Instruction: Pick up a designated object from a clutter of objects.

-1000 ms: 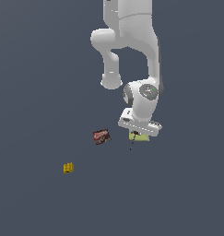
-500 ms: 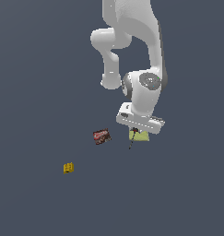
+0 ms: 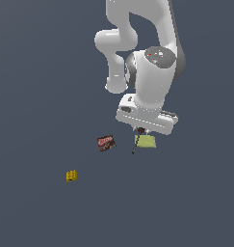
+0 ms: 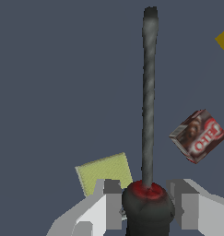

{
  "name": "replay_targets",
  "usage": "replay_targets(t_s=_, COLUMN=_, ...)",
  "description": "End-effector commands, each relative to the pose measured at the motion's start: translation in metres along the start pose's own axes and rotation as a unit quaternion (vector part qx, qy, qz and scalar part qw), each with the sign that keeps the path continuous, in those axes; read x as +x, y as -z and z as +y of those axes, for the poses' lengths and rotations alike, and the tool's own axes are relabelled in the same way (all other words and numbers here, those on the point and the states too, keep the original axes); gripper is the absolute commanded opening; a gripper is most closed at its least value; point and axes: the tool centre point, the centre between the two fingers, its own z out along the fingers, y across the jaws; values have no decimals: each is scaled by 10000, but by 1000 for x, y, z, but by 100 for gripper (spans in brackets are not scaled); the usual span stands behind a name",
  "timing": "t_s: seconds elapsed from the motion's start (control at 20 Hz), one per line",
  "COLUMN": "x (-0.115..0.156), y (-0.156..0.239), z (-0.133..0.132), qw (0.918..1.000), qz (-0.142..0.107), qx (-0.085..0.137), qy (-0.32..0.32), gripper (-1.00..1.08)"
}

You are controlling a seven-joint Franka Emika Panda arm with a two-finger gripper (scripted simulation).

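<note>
Dark grey floor; gripper [image 4: 148, 209] clamped on screwdriver [image 4: 149, 101] handle, shaft jutting past green pad [image 4: 104, 173], near brown packet [image 4: 198, 135].

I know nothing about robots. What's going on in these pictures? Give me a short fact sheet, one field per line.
Machine: one white robot arm, seen in a simulator
Hand: its two fingers sit on either side of the screwdriver's handle
Screwdriver: red-and-dark handle, long thin dark shaft pointing away from the hand
Pad: flat, yellow-green, beside the handle
Packet: reddish-brown, labelled, to the exterior view's left of the pad
Block: small, yellow, lying apart from the rest
Ground: plain dark grey
</note>
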Motion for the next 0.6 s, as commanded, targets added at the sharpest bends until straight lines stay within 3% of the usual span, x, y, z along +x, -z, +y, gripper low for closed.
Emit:
replay_targets(t_s=0.0, x=10, y=25, z=2, qw=10000, qz=-1, qx=1, qy=2, gripper=-100)
replay_targets(t_s=0.55, x=55, y=126, z=11, qw=10000, qz=0, qx=-2, qy=0, gripper=-100)
